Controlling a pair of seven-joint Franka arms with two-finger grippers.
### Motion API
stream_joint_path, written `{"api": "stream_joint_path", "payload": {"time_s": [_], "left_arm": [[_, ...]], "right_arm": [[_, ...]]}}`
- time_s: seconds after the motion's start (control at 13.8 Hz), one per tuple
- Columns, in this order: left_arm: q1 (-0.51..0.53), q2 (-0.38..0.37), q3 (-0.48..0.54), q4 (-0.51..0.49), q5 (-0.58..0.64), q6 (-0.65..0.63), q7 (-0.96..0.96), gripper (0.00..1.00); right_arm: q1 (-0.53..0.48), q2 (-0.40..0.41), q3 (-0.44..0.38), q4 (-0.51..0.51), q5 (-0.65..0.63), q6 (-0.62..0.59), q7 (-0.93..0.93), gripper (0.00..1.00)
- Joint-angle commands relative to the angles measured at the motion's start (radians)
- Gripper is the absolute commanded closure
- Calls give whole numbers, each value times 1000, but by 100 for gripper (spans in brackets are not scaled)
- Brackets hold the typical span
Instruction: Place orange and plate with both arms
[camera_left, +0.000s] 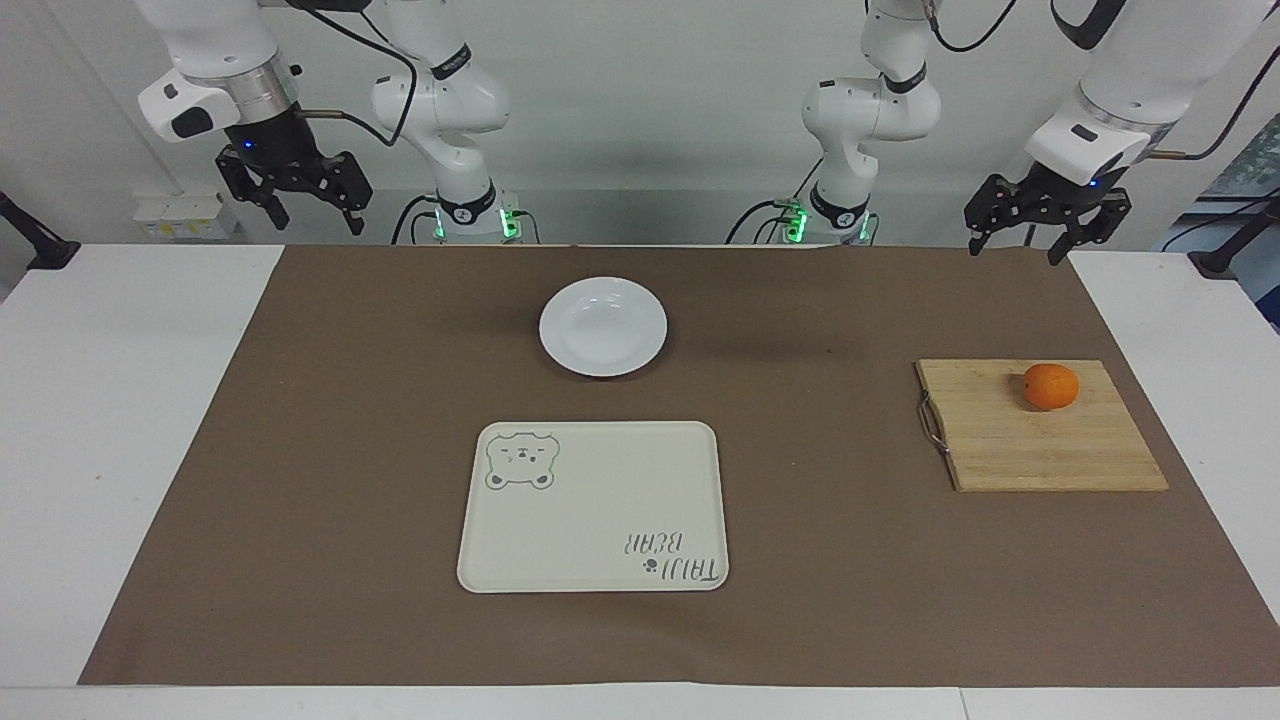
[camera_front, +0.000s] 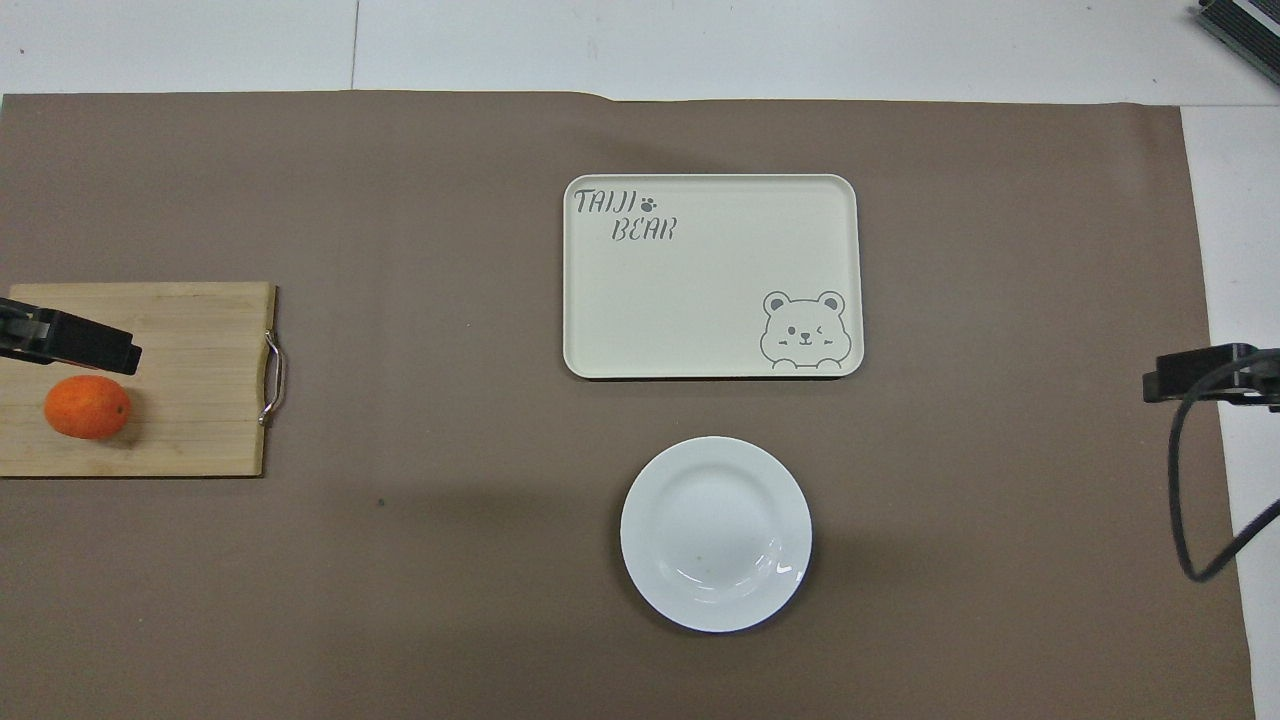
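Nothing placed yet: orange (camera_left: 1050, 386) on the board (camera_left: 1040, 440), plate (camera_left: 603, 326) near the tray (camera_left: 594, 506) (bare), left gripper (camera_left: 1045, 222) and right gripper (camera_left: 292, 190) aloft, jaws spread.

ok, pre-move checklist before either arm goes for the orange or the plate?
1. Small round orange free on the bamboo cutting board: ok.
2. Round white plate bare, on the brown mat: ok.
3. Cream rectangular bear tray bare, nothing on it: ok.
4. Left gripper open, holding nothing, raised at its end of the table: ok.
5. Right gripper open, holding nothing, raised at its end: ok.
6. Plate rim graspable from above: cannot tell.
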Motion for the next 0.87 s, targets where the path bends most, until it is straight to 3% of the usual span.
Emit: {"api": "stream_joint_path", "payload": {"time_s": [0.0,0.58,0.79], "left_arm": [[-17,-22,7,-22,22,17,2,0],[-22,-19,6,-19,39,25,-4,0],[-45,-20,-8,-18,99,40,-7,0]], "right_arm": [[-5,-14,4,-14,23,8,3,0],[-35,-14,-1,-14,17,2,6,0],[-39,-12,-1,-14,11,0,8,0]]}}
